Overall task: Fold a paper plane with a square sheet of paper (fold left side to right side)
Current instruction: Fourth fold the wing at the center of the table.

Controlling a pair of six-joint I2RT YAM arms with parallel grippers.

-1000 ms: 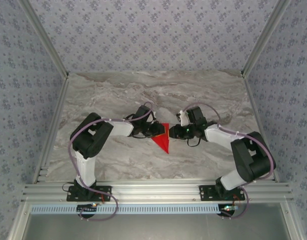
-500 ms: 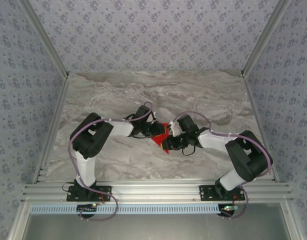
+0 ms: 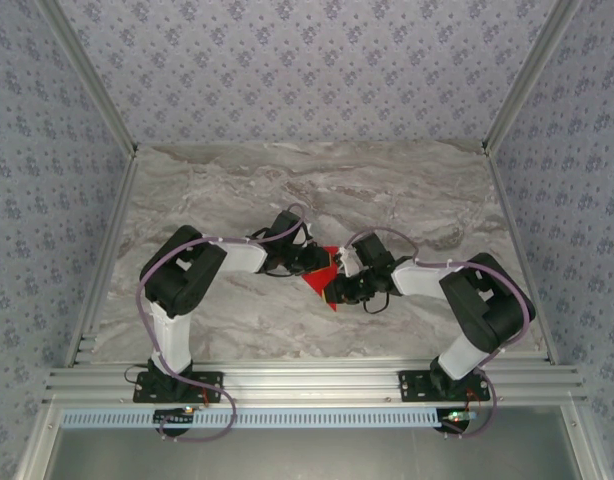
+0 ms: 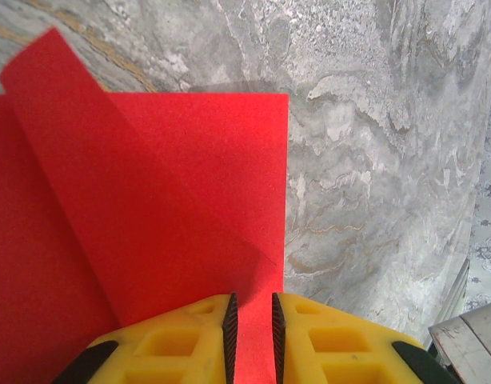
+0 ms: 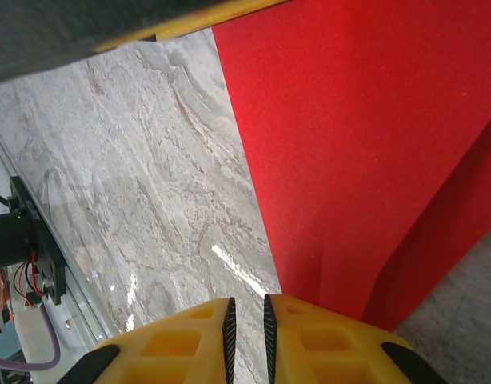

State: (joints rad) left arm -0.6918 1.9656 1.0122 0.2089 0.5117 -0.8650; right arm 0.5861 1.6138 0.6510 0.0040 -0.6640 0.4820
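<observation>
- Your left arm reaches in from its base, elbow bent out to the left, forearm running right toward the table's middle.
- Your left gripper [image 4: 251, 336] has its yellow fingers [image 4: 189, 340] drawn to a narrow slit, held over the red sheet of paper [image 4: 173, 208].
- Your right arm mirrors it, elbow out to the right, wrist angled left and low.
- Your right gripper [image 5: 245, 336] shows the same narrow slit; a grip can't be confirmed.

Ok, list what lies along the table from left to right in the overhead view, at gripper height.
Left arm's elbow → left gripper → red paper → right gripper → right arm's elbow.
</observation>
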